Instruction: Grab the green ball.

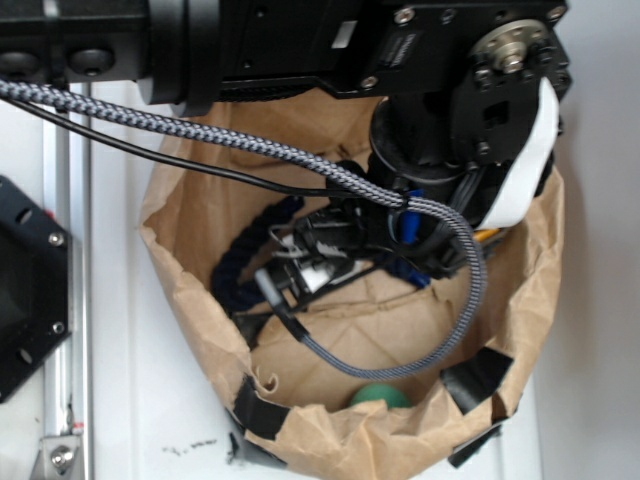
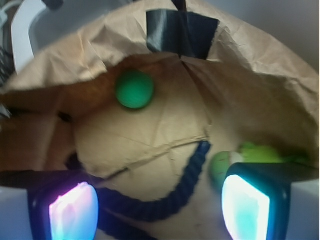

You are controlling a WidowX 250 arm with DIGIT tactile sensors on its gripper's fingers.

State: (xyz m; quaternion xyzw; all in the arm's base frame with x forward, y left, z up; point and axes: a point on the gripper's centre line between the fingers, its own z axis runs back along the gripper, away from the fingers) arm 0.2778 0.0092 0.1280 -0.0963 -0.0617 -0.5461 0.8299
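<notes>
Glowing gripper pads (image 2: 74,212) fill wrist view's near edge, set wide apart, nothing between them; gripper (image 2: 160,210) open, empty, touching nothing visible. Small smooth dark green ball (image 2: 134,89) lies on floor of crumpled brown paper bag (image 2: 250,65), far side, close to bag wall under black tape patch (image 2: 181,31), well apart from pads.

Risks:
- fuzzy lime-green plush toy (image 2: 260,152) just beside right pad; wrong-object grab likely
- dark blue braided rope (image 2: 175,195) crosses between gripper and ball; may snag
- ball may roll against wall
- grey braided cable (image 1: 440,320) dangling in bag
</notes>
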